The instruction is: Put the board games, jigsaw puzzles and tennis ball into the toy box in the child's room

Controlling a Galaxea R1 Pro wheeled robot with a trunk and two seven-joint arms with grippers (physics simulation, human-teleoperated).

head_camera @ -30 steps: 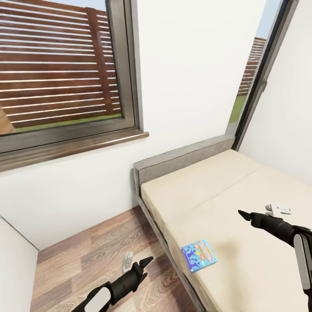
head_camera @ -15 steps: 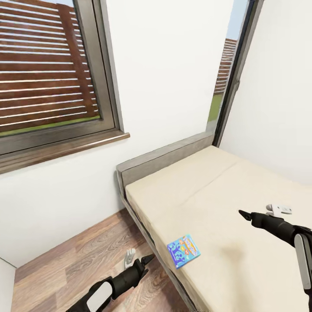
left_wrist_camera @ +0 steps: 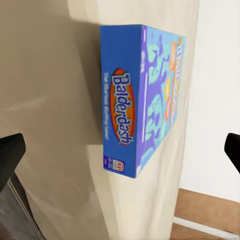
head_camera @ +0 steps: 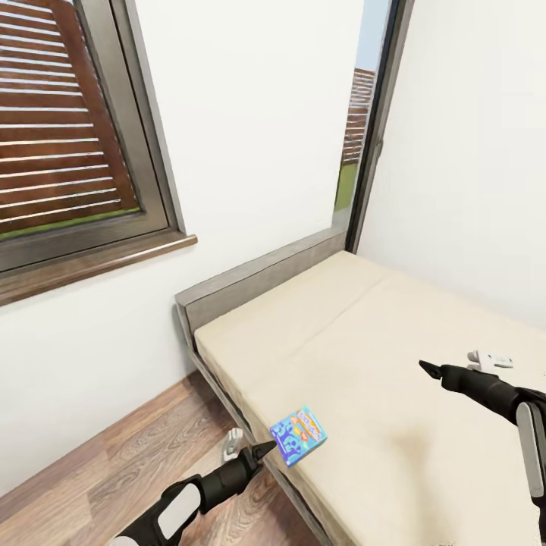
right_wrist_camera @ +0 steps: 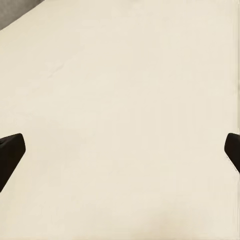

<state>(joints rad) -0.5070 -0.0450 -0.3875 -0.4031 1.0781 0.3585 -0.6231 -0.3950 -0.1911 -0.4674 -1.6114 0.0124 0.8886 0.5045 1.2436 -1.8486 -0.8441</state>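
Observation:
A small blue board game, reading "Balderdash", lies flat on the beige mattress of the bed close to its near edge. My left gripper hovers over the floor just beside that edge, open, its tips a little short of the box. In the left wrist view the box lies straight ahead between the wide-apart fingertips. Open too, my right gripper hangs above the bare middle of the mattress. The toy box, table, jigsaw puzzles and tennis ball are out of view.
The bed's grey headboard stands against a white wall. A wide window with a wooden sill is at the left, a tall narrow window in the corner. Wood-plank floor runs beside the bed.
The whole view has swung, so the bed and windows slid left in the picture. The blue box now sits much nearer my left gripper's tips. Both grippers stay open.

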